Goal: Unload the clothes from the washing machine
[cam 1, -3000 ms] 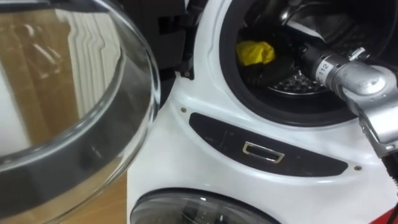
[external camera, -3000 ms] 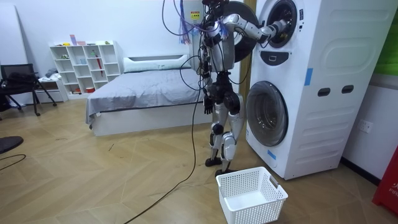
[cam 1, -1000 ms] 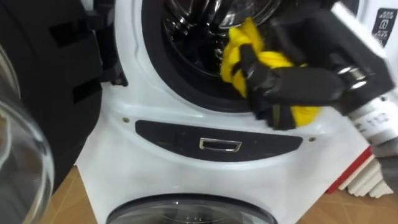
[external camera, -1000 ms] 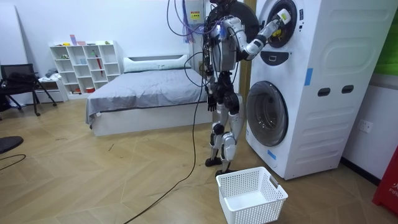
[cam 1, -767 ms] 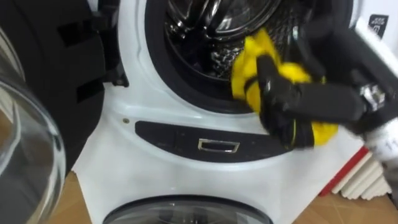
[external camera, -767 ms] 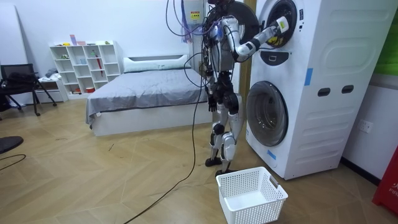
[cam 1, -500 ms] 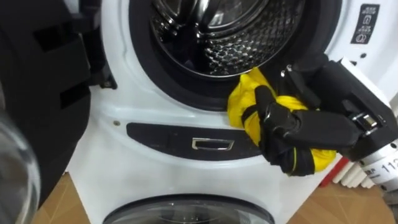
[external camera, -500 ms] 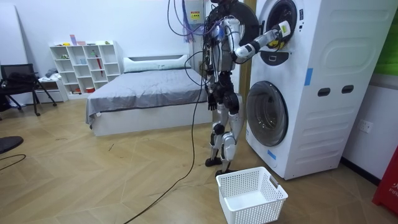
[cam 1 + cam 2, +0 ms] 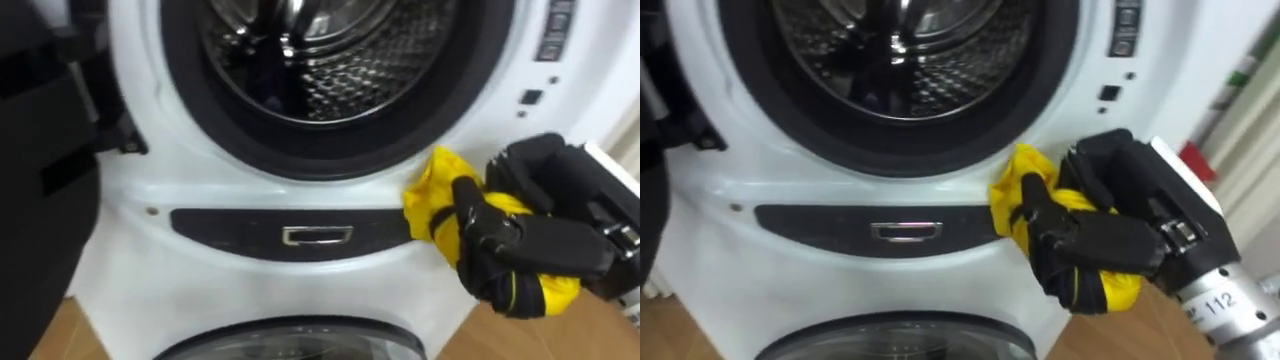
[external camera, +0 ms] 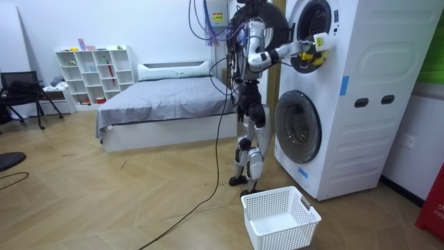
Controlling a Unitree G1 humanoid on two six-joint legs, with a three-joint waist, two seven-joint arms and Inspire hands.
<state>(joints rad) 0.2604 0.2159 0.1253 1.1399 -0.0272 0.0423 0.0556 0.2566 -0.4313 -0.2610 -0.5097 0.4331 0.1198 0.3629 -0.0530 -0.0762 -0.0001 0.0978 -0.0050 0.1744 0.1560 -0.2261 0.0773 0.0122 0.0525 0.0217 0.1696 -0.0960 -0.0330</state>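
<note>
At the far left stands the open door (image 9: 40, 170) of the upper washing machine (image 9: 130, 250), a dark, flat-looking slab beside the white, glossy cabinet. A thick black rubber ring (image 9: 190, 110) rims the round mouth. Inside it is the steel drum (image 9: 350, 70), bright and dotted with small holes. A dark patch low in the drum may be cloth or only a reflection; I cannot tell. Under the mouth runs a long dark panel (image 9: 220, 228) with rounded ends, and a small metal pull (image 9: 317, 236) sits at its middle. Below that curves the glass top of the lower door (image 9: 290, 338).

Right of the pull is the yellow cloth (image 9: 436, 196), out of the drum, bunched into soft folds with a peak at the top. It hangs in front of the panel's right end. The black right hand (image 9: 530, 250) is clenched around it, fingers wrapped over the bundle, with yellow showing above and below them.

In the room view the robot stands upright facing the stacked machines, right arm stretched forward. Its left hand (image 10: 242, 110) hangs by the hip; its state I cannot tell. On the wooden floor by its feet sits a white lattice basket (image 10: 257, 208).
</note>
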